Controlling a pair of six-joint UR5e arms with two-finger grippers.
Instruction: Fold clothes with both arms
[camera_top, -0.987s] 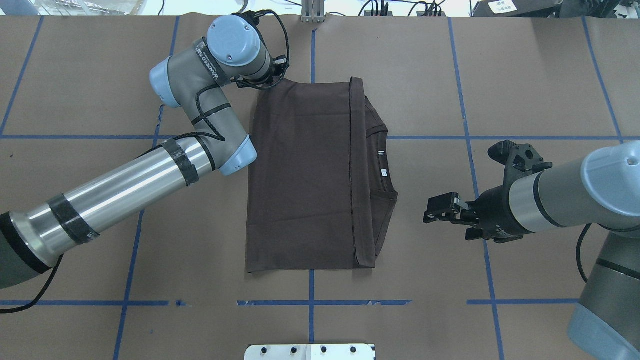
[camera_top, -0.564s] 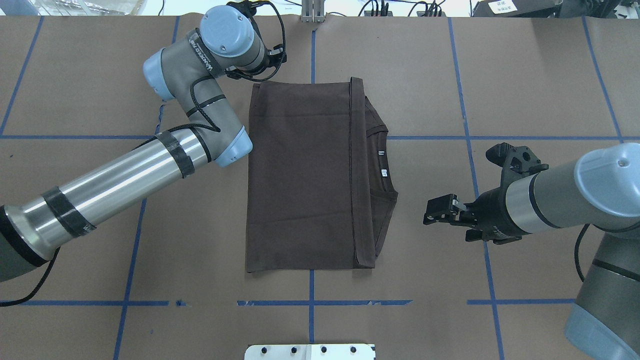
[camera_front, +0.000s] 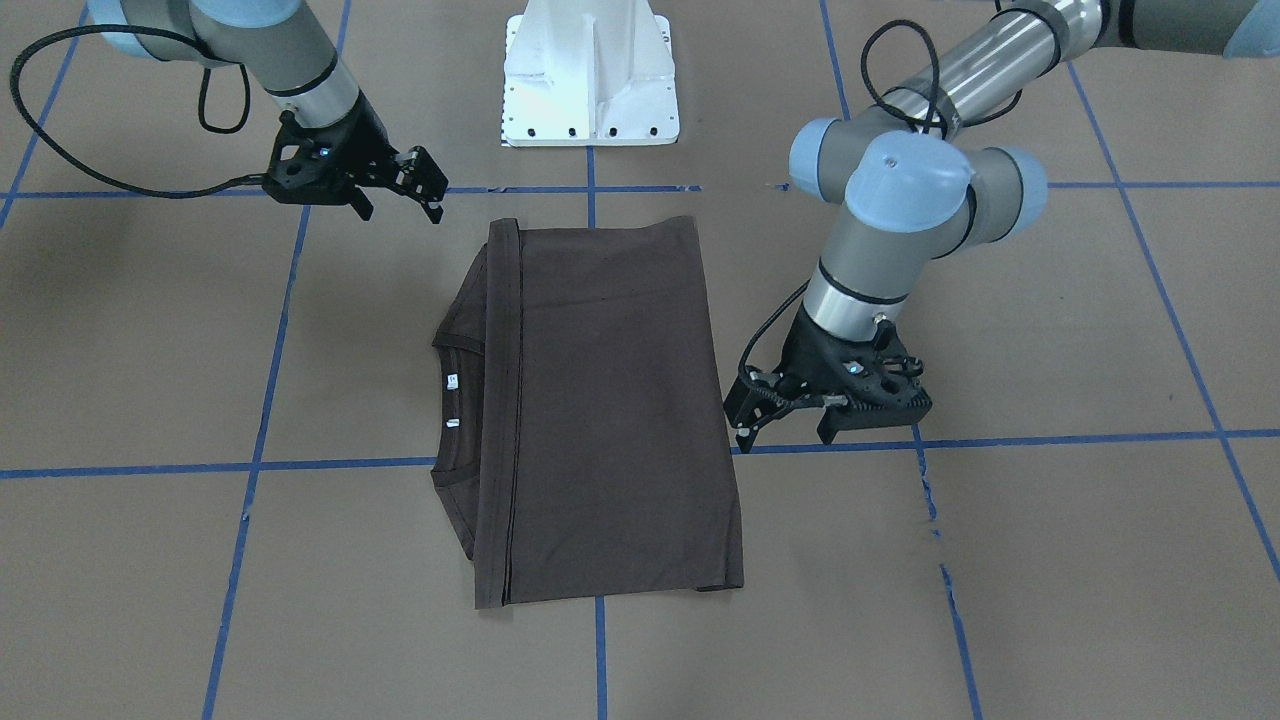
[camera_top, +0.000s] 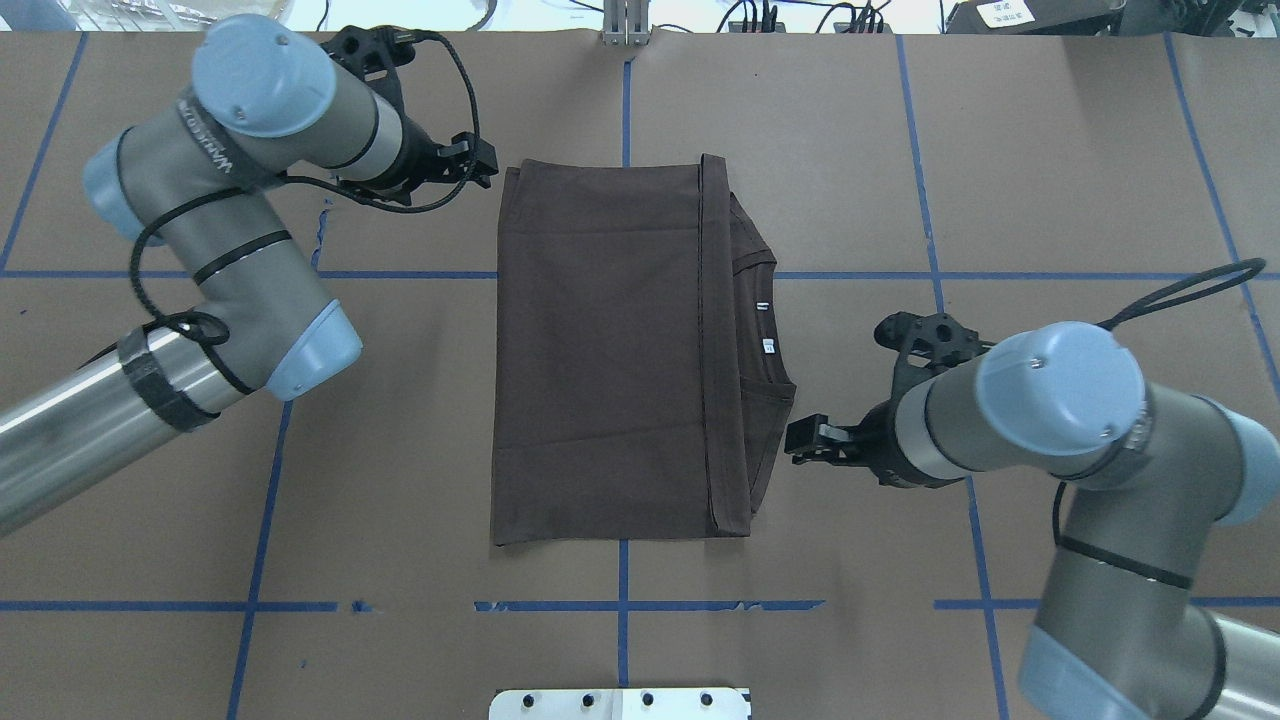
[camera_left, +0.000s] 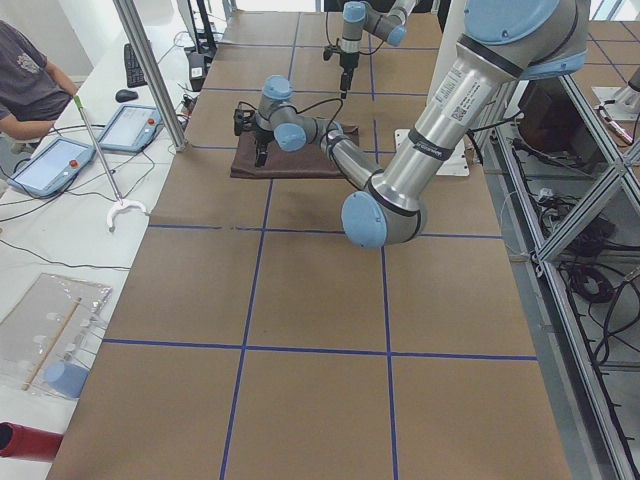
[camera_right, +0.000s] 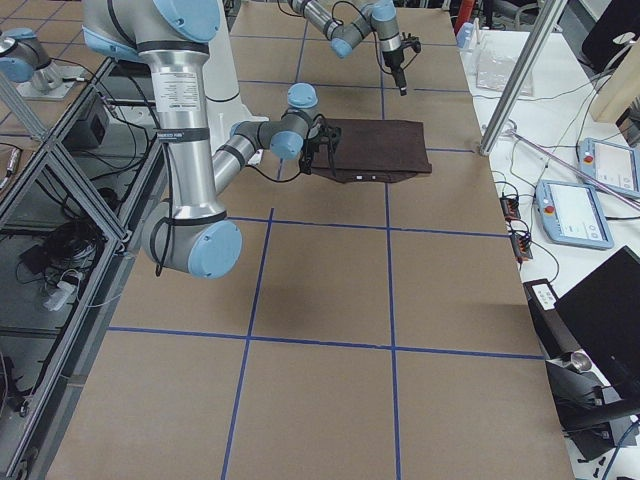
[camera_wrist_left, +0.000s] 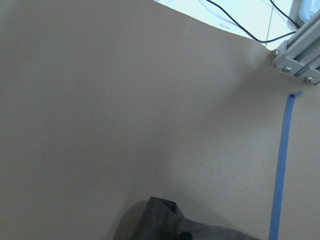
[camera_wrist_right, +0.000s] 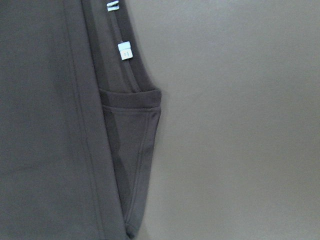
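The dark brown T-shirt (camera_top: 600, 350) lies folded into a flat rectangle in the middle of the table, also seen in the front-facing view (camera_front: 610, 400). Its collar (camera_top: 765, 320) and white neck label (camera_wrist_right: 124, 51) show along its right edge. My left gripper (camera_top: 486, 165) hangs open just off the shirt's far left corner, with that corner (camera_wrist_left: 160, 220) at the bottom of the left wrist view. The front view shows its fingers spread above the paper (camera_front: 786, 430). My right gripper (camera_top: 800, 445) is open beside the folded sleeve on the shirt's right edge, holding nothing (camera_front: 428, 182).
Brown paper with blue tape lines (camera_top: 620, 605) covers the table. The white pedestal base (camera_front: 590, 80) stands at the robot's edge. An aluminium post (camera_left: 150, 70) rises at the far side, and a person (camera_left: 30, 80) sits at a side bench with tablets.
The left arm has swung out to the left, and its gripper now sits just off the shirt's far left corner. The right gripper has moved in to the shirt's right edge.
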